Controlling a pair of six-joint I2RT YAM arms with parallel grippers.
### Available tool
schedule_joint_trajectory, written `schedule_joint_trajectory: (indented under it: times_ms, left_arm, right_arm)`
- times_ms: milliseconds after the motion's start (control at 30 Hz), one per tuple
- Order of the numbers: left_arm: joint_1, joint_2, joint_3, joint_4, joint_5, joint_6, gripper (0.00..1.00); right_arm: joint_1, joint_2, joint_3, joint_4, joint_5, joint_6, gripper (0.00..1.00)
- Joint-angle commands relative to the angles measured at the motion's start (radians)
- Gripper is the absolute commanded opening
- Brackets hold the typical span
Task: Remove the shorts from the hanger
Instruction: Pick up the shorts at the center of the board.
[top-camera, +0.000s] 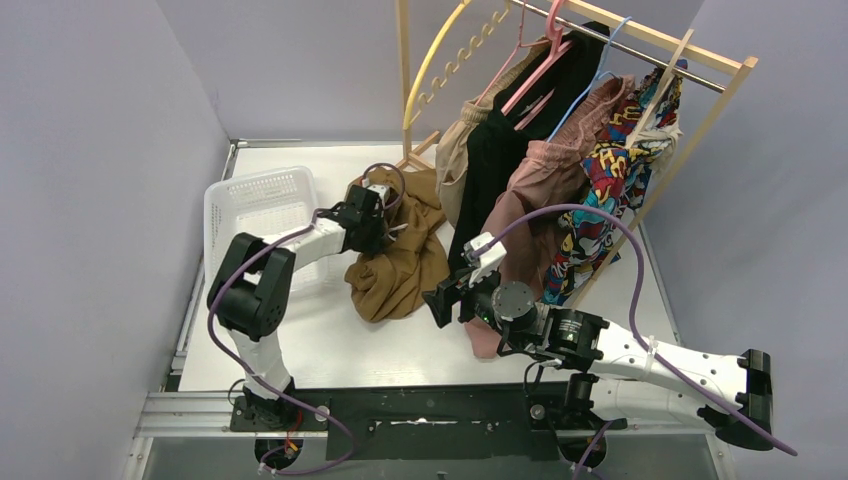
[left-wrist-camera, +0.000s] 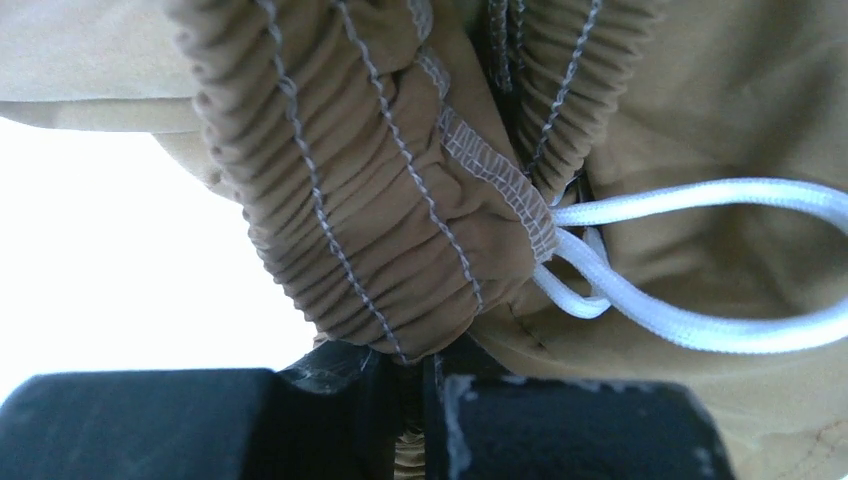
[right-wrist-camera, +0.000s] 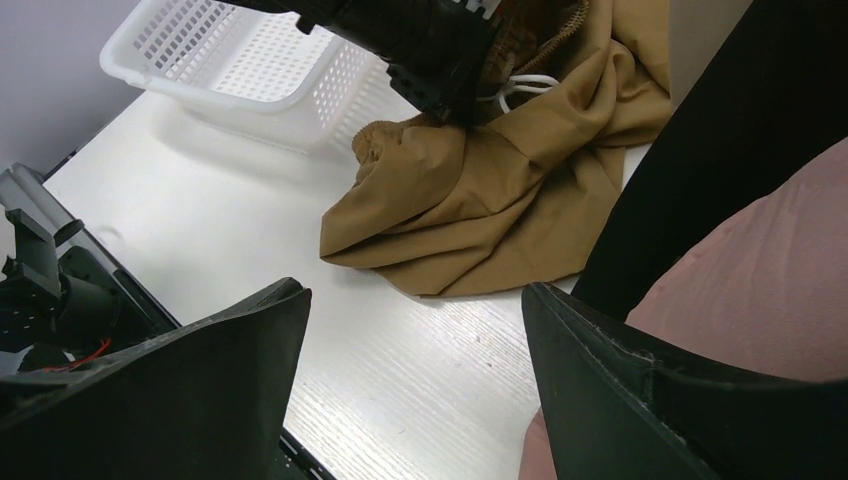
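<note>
Waistband of the olive-brown shorts (left-wrist-camera: 370, 200) sits clamped in the left gripper (left-wrist-camera: 425, 385), so pull them towards the front and spread them on the table; right gripper (right-wrist-camera: 415, 310) gapes empty.

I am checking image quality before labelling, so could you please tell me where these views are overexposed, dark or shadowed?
Left wrist: the area beside the olive-brown shorts is blown out to white, though the waistband stitching is sharp. Right wrist: the right gripper looms dark against the bright table; the basket keeps its mesh detail. Top external: even light, only faint shadows.
</note>
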Motion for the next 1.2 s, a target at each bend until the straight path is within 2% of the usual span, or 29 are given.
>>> schedule_joint_trajectory:
  times_ms: [0,167,267,467,700,733,800,900,967,1167]
  left_arm:
    - [-0.026,-0.172,0.020,-0.055,-0.075,0.027,0.00]
    - [-0.097,-0.370,0.087,-0.148,-0.220,0.143,0.00]
    - [-0.134,-0.469,0.110,-0.227,-0.251,0.181,0.00]
    - [-0.182,-0.552,0.084,-0.403,-0.107,0.203,0.00]
    - [-0.239,-0.475,-0.081,-0.269,0.021,0.132,0.00]
    - [-0.251,-0.453,-0.096,-0.242,0.015,0.119,0.02]
    - [-0.260,-0.404,-0.113,-0.201,0.005,0.104,0.14]
    - [-0.261,-0.347,-0.115,-0.169,-0.012,0.086,0.21]
    - [-0.261,-0.335,-0.120,-0.152,-0.026,0.076,0.40]
    - [-0.255,-0.388,-0.139,-0.098,-0.070,0.067,0.67]
  right_arm:
    - [0.009,-0.033,0.004,0.029,0.055,0.014,0.80]
    - [0.009,-0.051,-0.009,0.043,0.085,0.019,0.80]
    - [0.009,-0.069,-0.026,0.063,0.096,0.020,0.80]
    - [0.009,-0.107,-0.062,0.110,0.126,0.030,0.80]
    - [0.010,-0.129,-0.078,0.137,0.145,0.033,0.80]
    - [0.009,-0.128,-0.075,0.130,0.147,0.036,0.80]
    - [0.009,-0.130,-0.072,0.121,0.152,0.042,0.80]
    - [0.008,-0.133,-0.074,0.113,0.157,0.054,0.80]
    - [0.009,-0.136,-0.074,0.103,0.161,0.064,0.80]
    - [0.009,-0.145,-0.085,0.095,0.169,0.076,0.80]
